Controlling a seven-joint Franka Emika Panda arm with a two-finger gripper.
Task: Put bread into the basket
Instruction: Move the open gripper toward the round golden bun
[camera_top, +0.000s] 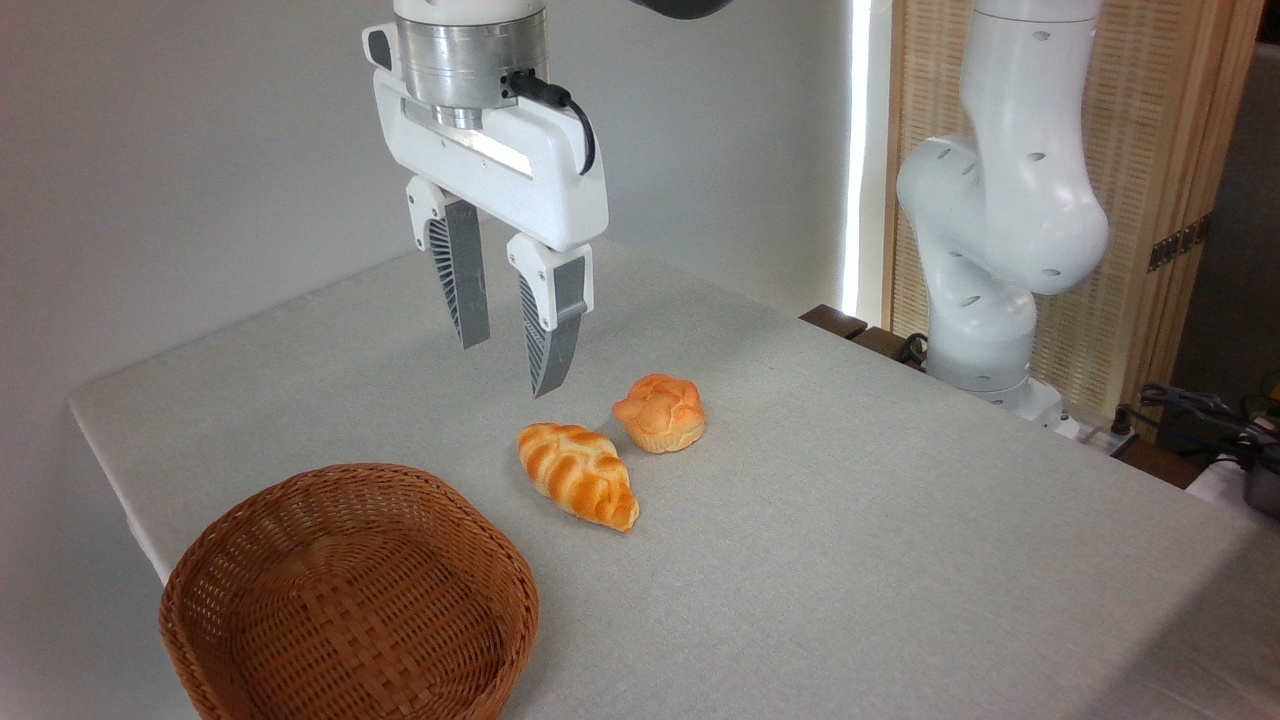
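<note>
Where the grey cloth of the desk (850, 520) runs toward its middle, the bread (661, 412) sits on its paler base, a small round orange-golden bun with a lumpy, knotted top, untouched by anything but the cloth. Just beside it, toward the lower left, lies a longer braided loaf (579, 473) with pale and orange stripes and a pointed end; the two are close, and whether they touch cannot be told. Farther to the lower left, well apart from both, the basket (210, 590) stands at the near corner of the desk, round, shallow and woven of brown wicker, with nothing in it.

The desk is covered in a plain light grey fabric and stands against a pale wall. A bright strip of daylight shows at the back, next to a wooden slatted screen (1170, 170). The white arm base (985, 300) rises at the far right edge of the desk, and dark cables (1190, 410) lie beyond it.

The hand (510, 360) hangs in the air above the desk, up and to the left of the bread, pointing down. Its two grey ribbed fingers (462, 285) are spread fully apart, with a wide gap between them, and they hold and touch nothing.

No readable writing or labels appear.
</note>
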